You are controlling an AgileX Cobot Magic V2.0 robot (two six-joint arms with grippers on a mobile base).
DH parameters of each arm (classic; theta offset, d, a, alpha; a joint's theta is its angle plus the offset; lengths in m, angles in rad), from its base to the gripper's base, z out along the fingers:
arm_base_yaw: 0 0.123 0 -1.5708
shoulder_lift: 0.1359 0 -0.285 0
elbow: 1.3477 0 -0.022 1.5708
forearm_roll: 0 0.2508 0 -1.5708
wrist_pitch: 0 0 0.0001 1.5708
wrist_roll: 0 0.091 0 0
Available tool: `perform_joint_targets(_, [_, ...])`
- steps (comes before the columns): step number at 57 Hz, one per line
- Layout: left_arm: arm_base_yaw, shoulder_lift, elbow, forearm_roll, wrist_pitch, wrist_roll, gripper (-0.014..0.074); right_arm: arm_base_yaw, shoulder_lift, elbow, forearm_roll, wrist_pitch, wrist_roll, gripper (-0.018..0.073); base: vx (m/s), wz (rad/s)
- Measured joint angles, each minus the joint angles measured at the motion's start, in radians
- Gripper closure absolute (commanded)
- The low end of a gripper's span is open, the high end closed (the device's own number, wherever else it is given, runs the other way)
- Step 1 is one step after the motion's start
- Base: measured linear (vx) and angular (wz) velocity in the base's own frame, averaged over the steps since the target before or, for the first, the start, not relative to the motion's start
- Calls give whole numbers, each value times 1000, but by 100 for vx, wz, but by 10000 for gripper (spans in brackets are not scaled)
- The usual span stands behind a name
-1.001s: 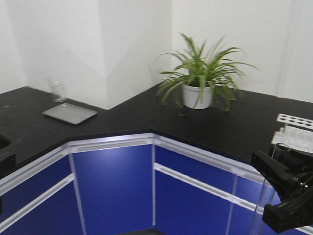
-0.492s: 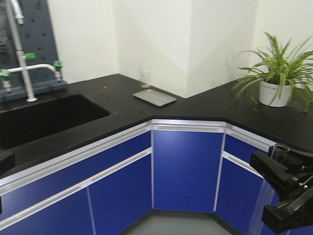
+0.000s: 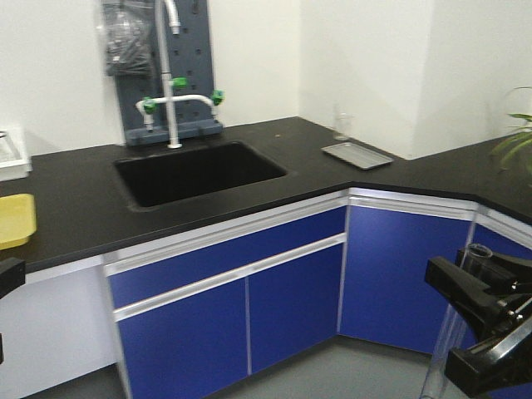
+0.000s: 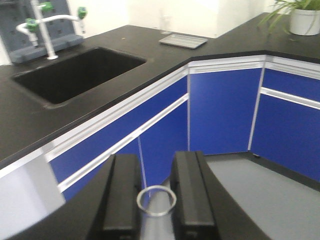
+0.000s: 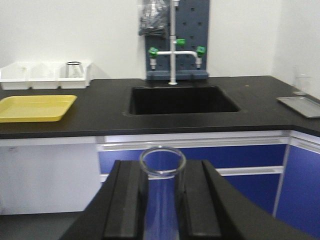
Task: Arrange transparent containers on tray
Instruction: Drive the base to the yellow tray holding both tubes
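Note:
My left gripper is shut on a slim clear test tube, whose round open rim shows between the black fingers. A wider clear glass cylinder is held in my right gripper, which is shut on it. That cylinder also shows at the front view's lower right, slanting down from the right gripper. The flat metal tray lies on the black counter by the wall corner, far from both grippers. Just behind the tray stands another clear glass vessel.
A black sink with a white faucet is set in the counter left of the tray. Farther left are a yellow tray and white bins. Blue cabinet fronts run below. A potted plant stands far right.
The front view has swung left: the plant slid out at the right edge, and the sink, faucet and yellow tray came in. Both grippers hold their glassware as before.

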Motion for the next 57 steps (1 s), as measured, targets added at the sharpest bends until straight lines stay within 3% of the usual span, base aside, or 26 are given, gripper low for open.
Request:
perform_joint_targets(28, [0, 0, 0, 0, 0, 0, 602, 0, 0, 1, 0, 1, 0, 571, -12, 43])
perform_joint_targets(57, [0, 0, 0, 0, 0, 0, 602, 0, 0, 1, 0, 1, 0, 571, 11, 54])
